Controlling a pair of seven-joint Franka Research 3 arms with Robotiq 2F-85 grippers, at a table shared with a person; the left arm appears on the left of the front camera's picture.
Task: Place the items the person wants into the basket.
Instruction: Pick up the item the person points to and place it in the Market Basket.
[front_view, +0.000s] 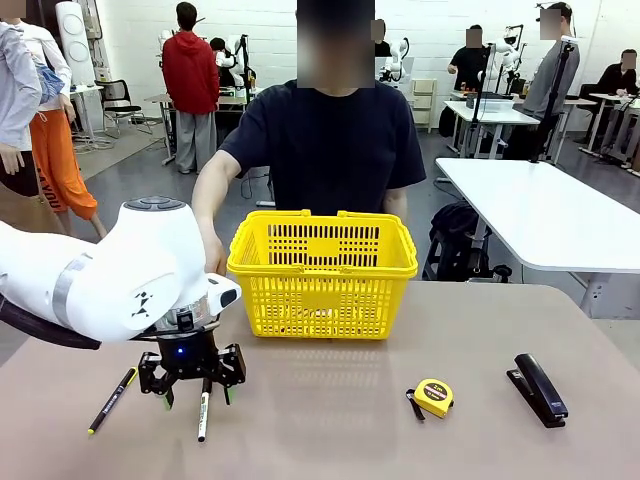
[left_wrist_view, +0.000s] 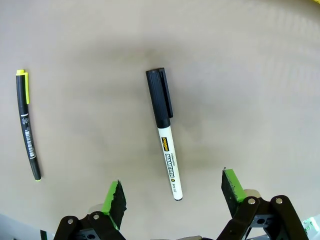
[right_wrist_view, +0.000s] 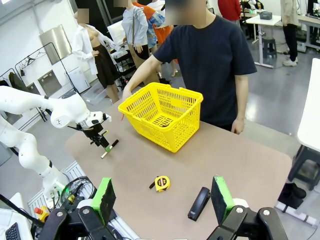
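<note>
A white marker (front_view: 202, 420) (left_wrist_view: 165, 135) with a black cap lies flat on the table. My left gripper (front_view: 198, 398) (left_wrist_view: 172, 192) hovers just above it, open, with a green pad on each side of the marker's white end. The small yellow-and-black tape measure (front_view: 433, 396) (right_wrist_view: 161, 183) rests right of centre. The yellow basket (front_view: 322, 270) (right_wrist_view: 162, 115) stands at the far middle, in front of the person (front_view: 335, 140), whose hand (front_view: 213, 258) is by its left side. My right gripper (right_wrist_view: 162, 196) hangs open, high above the near edge, holding nothing.
A thin black pen (front_view: 112, 400) (left_wrist_view: 27, 125) with a yellow tip lies left of the marker. The black stapler (front_view: 540, 388) (right_wrist_view: 199, 202) sits at the right of the table. The left arm's white body (front_view: 110, 280) looms over the left side of the table.
</note>
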